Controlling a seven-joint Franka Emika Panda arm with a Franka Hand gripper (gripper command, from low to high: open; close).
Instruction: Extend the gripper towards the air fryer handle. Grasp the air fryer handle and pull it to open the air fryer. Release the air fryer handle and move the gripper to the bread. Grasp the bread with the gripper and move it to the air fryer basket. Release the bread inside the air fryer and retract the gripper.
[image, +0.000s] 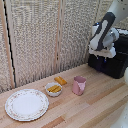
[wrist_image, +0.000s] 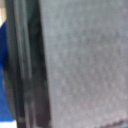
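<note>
Tool (image: 101, 53) at the front face of the air fryer (image: 116, 62), hanging at roughly 2 o'clock in the exterior view, right about where the air fryer handle should sit. Handle itself hidden behind the white head; no clean sight of it. Finger state: about half open; cannot tell whether they are moving. Wrist view no help: blurred grey textured surface filling most of it, dark glossy vertical strip beside that, blue patch at one edge, possibly a fingertip.

Drawer looks shut, no dark hollow of the air fryer basket showing. So probably at the reach-or-grasp step, pull not yet done.

Handling guess:
- Handle: rigid, likely smooth plastic, slippery under pads. Best taken mid-bar, pads squeezing across it, clear of any release button.
- Fryer: bulky, probably heavy enough to stay put, but could slide on the counter (image: 100, 100) if the drawer sticks. Straight pull along the drawer axis.

Outward from the tool:
- Pink cup (image: 79, 85) near centre, about 7 o'clock from the tool, well apart from the fryer.
- Bread (image: 61, 80) just beyond it at 9 o'clock of the cup, flat on the counter. Light, thin, likely crumbly; low profile, so pinch across the short width from above, gently.
- White bowl (image: 53, 89) with yellow sticks just beside the bread, close enough to nudge.
- Patterned plate (image: 26, 104) farthest, at 8 o'clock, looks bare.
</note>
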